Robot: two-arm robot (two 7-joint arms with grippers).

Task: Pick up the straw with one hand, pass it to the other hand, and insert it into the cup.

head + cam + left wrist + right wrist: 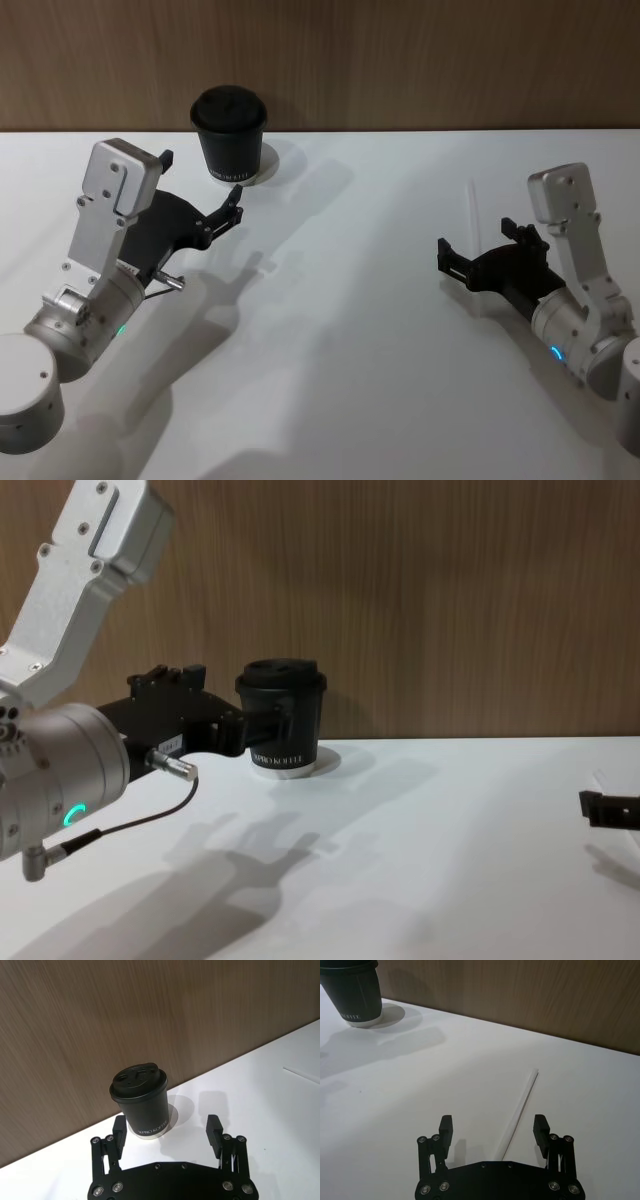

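2 arms reach in over the white tabletop (350, 330), 1 from each side. On the right, the right hand (493, 1122) hovers low with its 2 fingers spread wide and nothing between the pads. The 1 straw (520, 1110), thin and white, lies flat on the tabletop just ahead of this hand; in the right wrist view its near end falls between the spread fingers, pointing away toward the wall. On the left, the left hand (166, 1124) is likewise released, 2 fingers apart and empty, held above the tabletop close in front of the cup. A thin black cable (130, 825) loops under that arm, beside a green ring light (72, 815).

Farther back stands the 1 cup (230, 135), black, upright, lid on, near the tabletop's far edge. Its white lettering seems to read "XPRO KOFFEE". Behind it rises a brown wood-grain wall (420, 60).
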